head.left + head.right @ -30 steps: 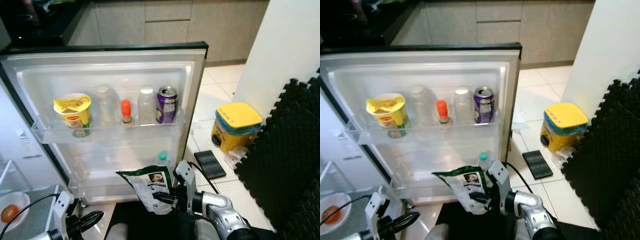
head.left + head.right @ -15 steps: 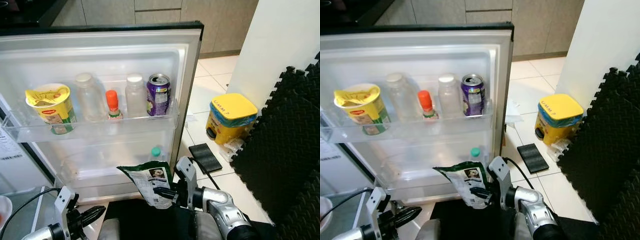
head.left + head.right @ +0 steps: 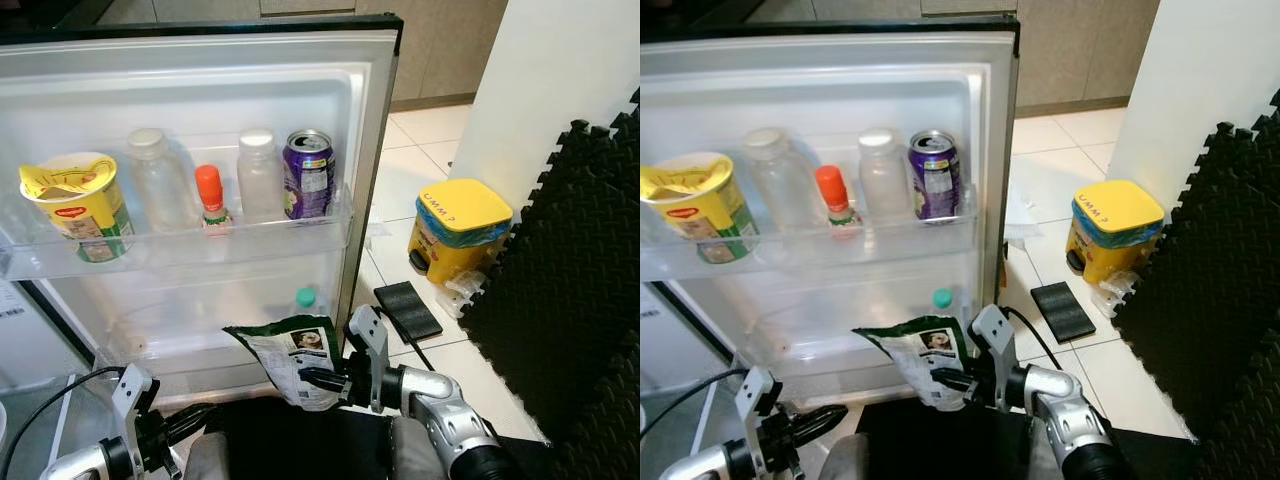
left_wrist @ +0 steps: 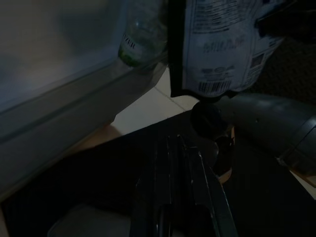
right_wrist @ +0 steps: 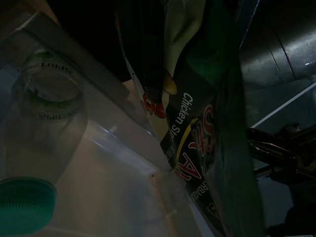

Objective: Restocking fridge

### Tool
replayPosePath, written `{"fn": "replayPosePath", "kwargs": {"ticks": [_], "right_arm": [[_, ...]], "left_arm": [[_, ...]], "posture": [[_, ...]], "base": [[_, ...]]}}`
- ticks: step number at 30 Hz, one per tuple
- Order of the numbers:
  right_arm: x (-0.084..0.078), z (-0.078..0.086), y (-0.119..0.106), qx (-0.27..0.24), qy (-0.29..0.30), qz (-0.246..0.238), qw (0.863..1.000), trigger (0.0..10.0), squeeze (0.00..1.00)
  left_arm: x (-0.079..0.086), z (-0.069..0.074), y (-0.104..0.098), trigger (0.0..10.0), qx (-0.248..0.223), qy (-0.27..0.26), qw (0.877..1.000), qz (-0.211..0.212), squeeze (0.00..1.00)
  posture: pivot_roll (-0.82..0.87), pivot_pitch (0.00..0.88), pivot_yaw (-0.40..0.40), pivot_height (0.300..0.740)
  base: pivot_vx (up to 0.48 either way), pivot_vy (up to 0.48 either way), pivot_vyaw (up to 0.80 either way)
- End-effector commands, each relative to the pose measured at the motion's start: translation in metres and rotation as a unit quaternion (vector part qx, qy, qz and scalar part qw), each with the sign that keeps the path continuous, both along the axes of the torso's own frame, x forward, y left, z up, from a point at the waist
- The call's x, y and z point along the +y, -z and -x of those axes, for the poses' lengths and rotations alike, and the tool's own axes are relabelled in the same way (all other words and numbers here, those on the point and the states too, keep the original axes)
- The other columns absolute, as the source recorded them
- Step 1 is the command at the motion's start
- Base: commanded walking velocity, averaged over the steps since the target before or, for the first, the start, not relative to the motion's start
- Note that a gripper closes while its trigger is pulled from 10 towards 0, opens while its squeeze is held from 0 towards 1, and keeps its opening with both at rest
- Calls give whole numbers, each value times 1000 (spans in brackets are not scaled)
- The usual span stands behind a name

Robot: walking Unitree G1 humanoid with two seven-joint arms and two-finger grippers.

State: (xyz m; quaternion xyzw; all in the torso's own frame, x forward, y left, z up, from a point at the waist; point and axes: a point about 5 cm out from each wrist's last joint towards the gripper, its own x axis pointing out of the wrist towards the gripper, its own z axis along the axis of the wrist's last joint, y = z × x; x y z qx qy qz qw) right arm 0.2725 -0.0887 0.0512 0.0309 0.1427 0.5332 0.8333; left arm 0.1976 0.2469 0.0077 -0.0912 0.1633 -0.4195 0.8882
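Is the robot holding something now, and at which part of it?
The right end effector holds a green snack bag at its lower right edge. The left end effector holds nothing.

can [image 3: 307, 174] on door shelf [image 3: 190, 250], bin [image 3: 458, 228] right

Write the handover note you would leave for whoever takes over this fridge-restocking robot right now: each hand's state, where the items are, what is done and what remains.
Right hand: shut on the green snack packet, held low in front of the open fridge door.
Left hand: low at the robot's left, holding nothing, fingers together.
Upper door shelf: noodle cup, two clear bottles, an orange-capped bottle, a purple can.
Lower door shelf: a green-capped bottle.
Done: packet picked up and brought to the door.
Left: place the packet, probably on the lower shelf beside the bottle, then release.
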Motion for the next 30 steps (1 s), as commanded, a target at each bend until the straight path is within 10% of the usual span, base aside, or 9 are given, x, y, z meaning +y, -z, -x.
{"fn": "replayPosePath", "kwargs": {"ticks": [1, 30], "right_arm": [[9, -6, -12, -18, -8, -21, 1000, 10000, 0], [50, -45, -43, -101, 13, 6, 995, 10000, 0]], "left_arm": [[-2, 0, -1, 10000, -1, 6, 1000, 6, 0], [-14, 7, -7, 10000, -10, 17, 999, 25, 0]], "posture": [[66, 2, -6, 477], [84, 55, -36, 457]], "base": [[0, 0, 0], [0, 0, 0]]}}
